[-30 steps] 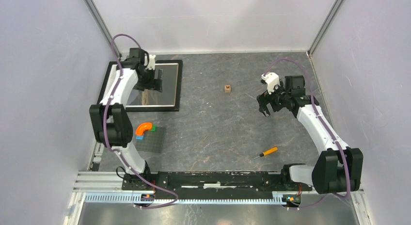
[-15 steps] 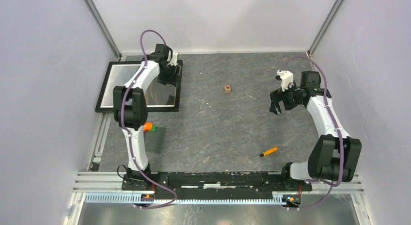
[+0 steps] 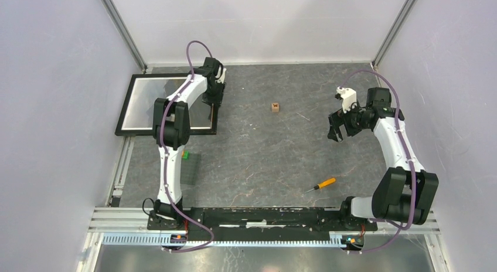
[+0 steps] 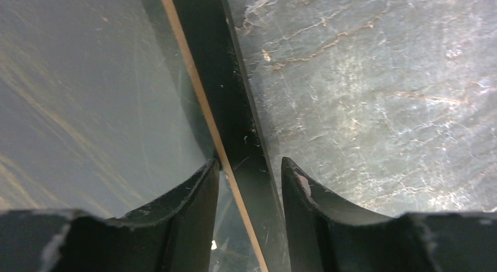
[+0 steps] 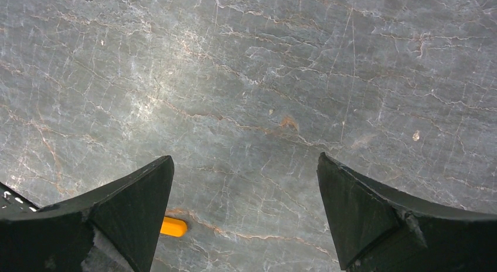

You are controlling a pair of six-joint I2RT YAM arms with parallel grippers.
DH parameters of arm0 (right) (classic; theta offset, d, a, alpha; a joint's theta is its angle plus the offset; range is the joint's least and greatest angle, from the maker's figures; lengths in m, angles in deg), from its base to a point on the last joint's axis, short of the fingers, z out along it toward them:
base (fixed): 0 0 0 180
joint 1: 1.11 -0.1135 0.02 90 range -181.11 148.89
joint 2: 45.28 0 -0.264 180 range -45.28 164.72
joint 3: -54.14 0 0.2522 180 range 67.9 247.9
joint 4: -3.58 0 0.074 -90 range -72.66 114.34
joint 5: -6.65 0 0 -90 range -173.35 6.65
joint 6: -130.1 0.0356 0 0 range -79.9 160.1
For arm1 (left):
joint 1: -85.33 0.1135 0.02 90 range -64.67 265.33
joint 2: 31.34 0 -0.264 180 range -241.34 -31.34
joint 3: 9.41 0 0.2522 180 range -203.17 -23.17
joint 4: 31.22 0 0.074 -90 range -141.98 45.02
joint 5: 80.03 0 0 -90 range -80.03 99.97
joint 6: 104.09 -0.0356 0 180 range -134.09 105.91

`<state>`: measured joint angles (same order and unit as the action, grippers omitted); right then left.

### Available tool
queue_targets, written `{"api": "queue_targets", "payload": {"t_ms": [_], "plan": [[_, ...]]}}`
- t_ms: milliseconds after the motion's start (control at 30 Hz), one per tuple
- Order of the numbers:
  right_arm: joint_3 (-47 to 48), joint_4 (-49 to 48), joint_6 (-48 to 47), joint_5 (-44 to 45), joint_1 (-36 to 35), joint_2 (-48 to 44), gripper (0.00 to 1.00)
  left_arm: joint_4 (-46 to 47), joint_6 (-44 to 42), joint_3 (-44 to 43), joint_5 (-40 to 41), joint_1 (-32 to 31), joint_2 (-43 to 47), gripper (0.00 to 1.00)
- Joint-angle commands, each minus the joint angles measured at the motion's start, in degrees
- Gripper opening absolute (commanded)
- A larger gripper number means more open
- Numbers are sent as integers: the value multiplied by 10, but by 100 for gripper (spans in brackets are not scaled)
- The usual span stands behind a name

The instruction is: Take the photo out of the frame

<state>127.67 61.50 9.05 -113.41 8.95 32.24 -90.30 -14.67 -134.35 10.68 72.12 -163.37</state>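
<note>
Top external: frame (image 3: 138,132) flat at the far-left corner of the table (image 3: 264,160), glass up, photo (image 3: 146,102) dim behind the glare. Left gripper (image 3: 212,108) down at the frame's right edge. Left wrist: fingers astride the black border, one over glass, one over table, narrowly parted; impossible to tell whether clamped. Right gripper (image 3: 334,134) spread wide above the table, well apart from the frame.

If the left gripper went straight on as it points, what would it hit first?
The frame, on its black border: the left gripper points down astride it, one finger over the glass, the other over the table. Height above it is unclear.
</note>
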Motion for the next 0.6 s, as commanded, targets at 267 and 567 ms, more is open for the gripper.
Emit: {"api": "queue_targets", "payload": {"t_ms": [267,567], "plan": [[8,11,-17,-18,9,-18,98,10,-36,34,42,-51,7,16],[10,8,-17,-31,13,-9,98,43,-89,201,17,-98,90,2]]}}
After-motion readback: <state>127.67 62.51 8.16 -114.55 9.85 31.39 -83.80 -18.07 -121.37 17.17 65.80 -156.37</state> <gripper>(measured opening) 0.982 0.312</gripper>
